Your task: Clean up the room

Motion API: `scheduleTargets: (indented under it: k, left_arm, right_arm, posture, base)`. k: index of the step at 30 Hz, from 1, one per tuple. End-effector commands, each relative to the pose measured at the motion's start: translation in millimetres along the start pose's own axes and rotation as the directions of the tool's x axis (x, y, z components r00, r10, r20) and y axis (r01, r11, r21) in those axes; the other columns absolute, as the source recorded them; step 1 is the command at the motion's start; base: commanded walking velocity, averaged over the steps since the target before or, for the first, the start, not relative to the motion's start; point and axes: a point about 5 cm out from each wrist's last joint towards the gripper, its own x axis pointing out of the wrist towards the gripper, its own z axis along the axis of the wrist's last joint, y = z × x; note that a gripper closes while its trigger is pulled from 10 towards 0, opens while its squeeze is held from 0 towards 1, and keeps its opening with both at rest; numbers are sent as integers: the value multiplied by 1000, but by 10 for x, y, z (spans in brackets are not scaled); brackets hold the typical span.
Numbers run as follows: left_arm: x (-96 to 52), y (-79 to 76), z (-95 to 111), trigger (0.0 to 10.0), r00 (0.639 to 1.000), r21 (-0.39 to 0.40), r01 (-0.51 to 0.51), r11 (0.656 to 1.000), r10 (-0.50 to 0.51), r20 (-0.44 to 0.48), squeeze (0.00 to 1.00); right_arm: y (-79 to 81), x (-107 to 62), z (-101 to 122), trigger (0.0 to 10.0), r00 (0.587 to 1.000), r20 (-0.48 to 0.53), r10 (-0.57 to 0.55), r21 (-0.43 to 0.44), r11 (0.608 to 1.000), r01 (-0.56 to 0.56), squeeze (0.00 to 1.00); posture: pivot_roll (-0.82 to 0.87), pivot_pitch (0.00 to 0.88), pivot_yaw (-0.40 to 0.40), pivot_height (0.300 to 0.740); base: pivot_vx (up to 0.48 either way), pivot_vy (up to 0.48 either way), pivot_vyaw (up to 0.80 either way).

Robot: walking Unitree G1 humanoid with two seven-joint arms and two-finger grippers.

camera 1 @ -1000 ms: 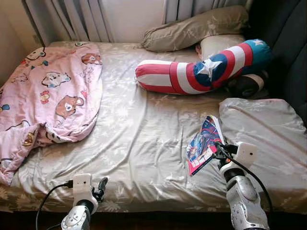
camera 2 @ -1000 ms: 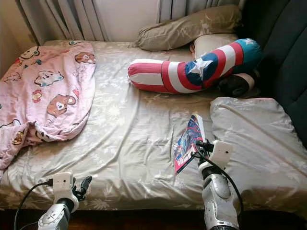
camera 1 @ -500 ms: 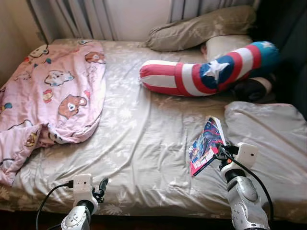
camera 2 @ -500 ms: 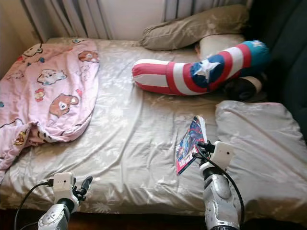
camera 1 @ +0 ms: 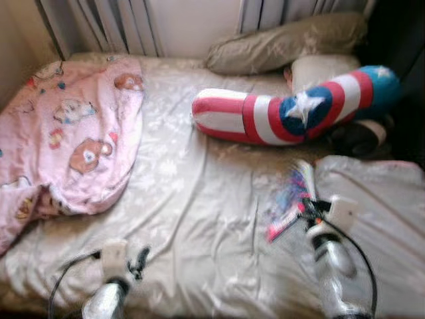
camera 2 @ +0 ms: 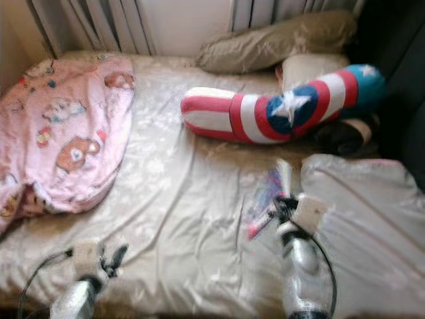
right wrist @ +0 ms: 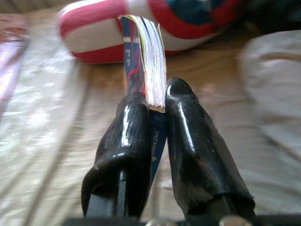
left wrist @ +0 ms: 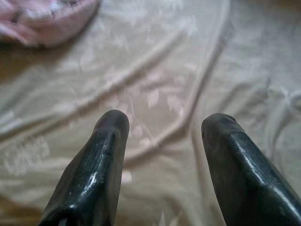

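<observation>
My right gripper (camera 1: 309, 207) is shut on a colourful comic book (camera 1: 290, 199) and holds it tilted above the beige bed sheet (camera 1: 199, 193), beside a grey pillow (camera 1: 378, 199). In the right wrist view both black fingers (right wrist: 136, 141) clamp the book (right wrist: 148, 61) by its lower edge, its pages fanning upward. My left gripper (camera 1: 138, 258) hangs low over the bed's front edge; in the left wrist view its fingers (left wrist: 106, 155) are open above the bare sheet (left wrist: 160, 84). Both eye views are blurred.
A pink cartoon-print blanket (camera 1: 63, 133) lies crumpled on the bed's left side. A red, white and blue star bolster (camera 1: 292, 109) lies across the upper right, with a beige pillow (camera 1: 285, 43) behind it. Curtains (camera 1: 99, 26) hang along the far side.
The whole picture has shifted and blurred, so the camera has moved. The right gripper still holds the book; both grippers have moved.
</observation>
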Motion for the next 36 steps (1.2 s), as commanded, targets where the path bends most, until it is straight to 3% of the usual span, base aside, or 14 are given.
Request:
scheduleTargets:
  k: [1,10,17,27,36]
  left_arm:
    - [-40,-24,-83,10000,1000,2,6,1000,-6,-28,0]
    - [-1,-40,62,10000,998,6,18,1000,-19,54,0]
    - [57,-62,416,10000,972,-13,7,1000,-4,237,0]
    - [85,-169,458,10000,969,-13,47,999,-43,242,0]
    - [69,-185,451,10000,970,-14,56,998,-51,236,0]
  right_arm:
    - [-70,-11,73,10000,999,42,-17,9,1000,16,0]
    - [28,-8,133,10000,994,95,45,59,997,-51,0]
    - [88,-41,86,10000,991,93,97,142,984,-109,0]
    - [115,-79,25,10000,991,73,115,161,979,-126,0]
    - [116,-112,-33,10000,989,58,133,146,979,-140,0]
  posture:
    - [38,135,-18,740]
    - [31,133,-13,740]
    - [19,125,-2,740]
    - [-3,118,12,740]
    - [3,124,17,683]
  base:
    - [0,0,0]
    - [0,0,0]
    - [0,0,0]
    - [0,0,0]
    - [0,0,0]
